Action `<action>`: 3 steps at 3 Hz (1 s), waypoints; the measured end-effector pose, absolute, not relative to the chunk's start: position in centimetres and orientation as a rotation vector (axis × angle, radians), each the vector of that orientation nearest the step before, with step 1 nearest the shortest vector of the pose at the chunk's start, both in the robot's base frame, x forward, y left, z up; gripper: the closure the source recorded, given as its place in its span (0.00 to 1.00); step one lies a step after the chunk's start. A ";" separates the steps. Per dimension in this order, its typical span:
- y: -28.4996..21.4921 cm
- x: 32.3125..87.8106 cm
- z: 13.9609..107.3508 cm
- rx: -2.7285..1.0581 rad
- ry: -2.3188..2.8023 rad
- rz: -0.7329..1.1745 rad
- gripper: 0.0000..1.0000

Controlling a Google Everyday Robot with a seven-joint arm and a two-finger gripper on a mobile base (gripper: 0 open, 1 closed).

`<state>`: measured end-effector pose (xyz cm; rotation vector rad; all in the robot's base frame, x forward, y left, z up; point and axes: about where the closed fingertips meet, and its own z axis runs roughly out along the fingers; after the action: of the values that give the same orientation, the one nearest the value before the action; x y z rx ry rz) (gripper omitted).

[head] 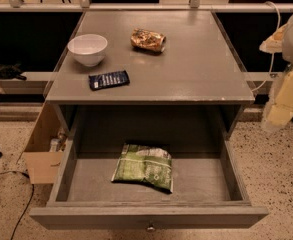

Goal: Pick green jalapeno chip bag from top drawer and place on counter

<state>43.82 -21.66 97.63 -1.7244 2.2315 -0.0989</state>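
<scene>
1. There is one camera. It sits high up in front of the counter [196, 74] and looks forward and down at it.
2. The open top drawer [151, 217] is closest. Its front panel lies along the bottom edge of the view.
3. The far side of the counter is near the top of the view, with a rail [136, 7] behind it.
4. Counter and drawer fill most of the view. Some floor [271, 174] shows on both sides.
5. The end effector [281, 104] pokes in at the right edge, beside the counter's right side.
</scene>
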 end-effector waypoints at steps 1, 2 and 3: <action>-21.7 43.8 97.6 -1.724 2.231 -0.099 0.00; -21.5 44.5 96.2 -1.666 2.228 0.025 0.00; -17.2 46.2 90.7 -1.613 2.224 0.219 0.00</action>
<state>46.15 -17.16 90.68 -1.6130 2.2239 0.2192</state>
